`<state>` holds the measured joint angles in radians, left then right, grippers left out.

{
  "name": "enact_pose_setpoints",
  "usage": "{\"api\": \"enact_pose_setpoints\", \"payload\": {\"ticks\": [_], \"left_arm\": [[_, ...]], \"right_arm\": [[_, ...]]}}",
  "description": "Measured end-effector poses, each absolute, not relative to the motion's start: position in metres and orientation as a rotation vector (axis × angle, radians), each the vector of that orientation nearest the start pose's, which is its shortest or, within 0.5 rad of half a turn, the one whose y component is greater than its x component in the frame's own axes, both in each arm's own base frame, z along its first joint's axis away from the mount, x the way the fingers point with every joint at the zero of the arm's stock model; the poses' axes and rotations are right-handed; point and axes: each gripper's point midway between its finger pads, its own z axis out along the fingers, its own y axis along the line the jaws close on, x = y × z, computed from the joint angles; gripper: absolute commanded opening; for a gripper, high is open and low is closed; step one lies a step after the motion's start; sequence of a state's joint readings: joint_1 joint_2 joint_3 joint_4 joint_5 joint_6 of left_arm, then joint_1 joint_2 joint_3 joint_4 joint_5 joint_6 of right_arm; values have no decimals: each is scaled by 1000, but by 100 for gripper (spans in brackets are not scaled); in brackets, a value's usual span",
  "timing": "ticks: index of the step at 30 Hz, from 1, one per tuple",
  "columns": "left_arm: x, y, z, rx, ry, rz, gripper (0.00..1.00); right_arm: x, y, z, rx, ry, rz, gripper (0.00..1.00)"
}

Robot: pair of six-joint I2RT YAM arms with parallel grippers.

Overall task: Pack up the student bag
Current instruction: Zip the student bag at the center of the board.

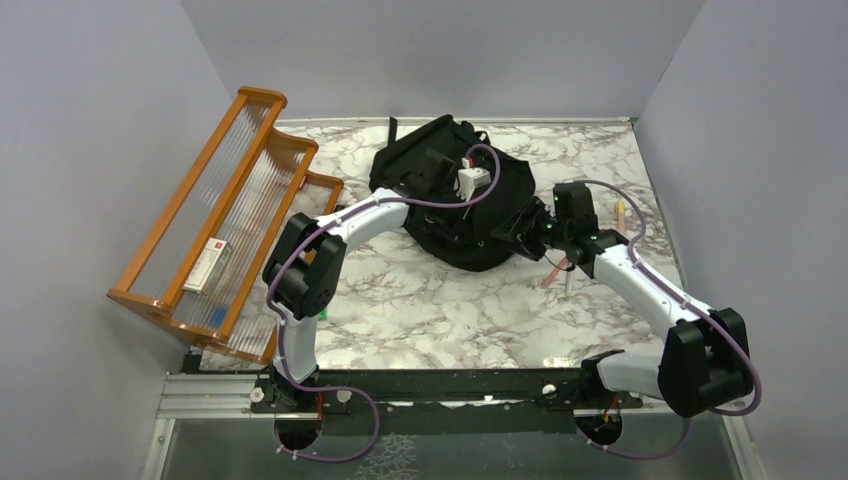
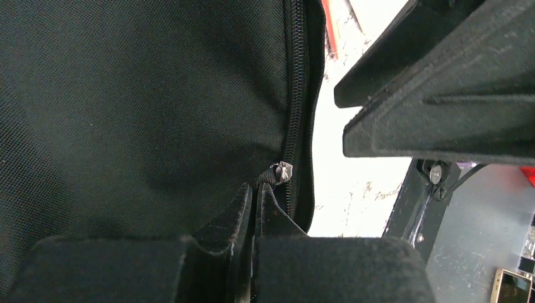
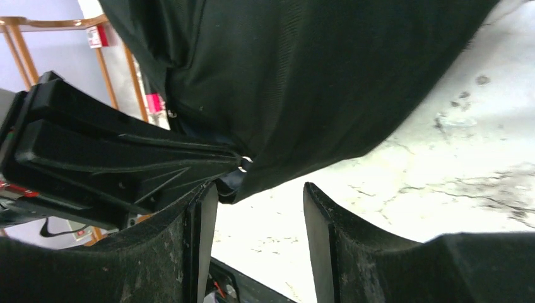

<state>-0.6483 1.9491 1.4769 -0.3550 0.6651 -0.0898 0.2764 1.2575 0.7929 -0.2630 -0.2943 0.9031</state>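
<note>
The large black soft fabric backpack (image 1: 455,240) lay on the white marble-patterned table (image 1: 420,300), with the orange wooden rack (image 1: 215,215) off to its left. I had the left gripper (image 2: 254,197) pinched tight on the small metal zip pull (image 2: 281,171) at the bag's right edge, while the right gripper (image 3: 259,189) hung just beside that edge, jaws apart and holding nothing. With nothing bracing the limp cloth, I feared a tug would drag the whole bag instead of running the zip, slip the tiny pull from the pads, or sweep the thin red pen (image 1: 553,268) lying just right of it.
</note>
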Motion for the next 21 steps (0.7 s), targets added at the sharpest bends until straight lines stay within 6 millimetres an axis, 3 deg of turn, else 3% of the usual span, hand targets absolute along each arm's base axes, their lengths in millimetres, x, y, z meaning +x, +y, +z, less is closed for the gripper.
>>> {"api": "enact_pose_setpoints", "payload": {"ticks": [7, 8, 11, 14, 16, 21], "left_arm": [[310, -375, 119, 995, 2260, -1137, 0], [310, -375, 119, 996, 2260, -1138, 0], [310, -375, 118, 997, 2260, -1137, 0], [309, -375, 117, 999, 2263, -1137, 0], [309, -374, 116, 999, 2265, -1134, 0], [308, -371, 113, 1005, 2267, -1118, 0]], "right_arm": [[311, 195, 136, 577, 2355, 939, 55], [314, 203, 124, 579, 2384, 918, 43], [315, 202, 120, 585, 2389, 899, 19], [317, 200, 114, 604, 2396, 873, 5], [318, 199, 113, 610, 2396, 860, 1], [318, 193, 110, 606, 2393, 806, 0]]}}
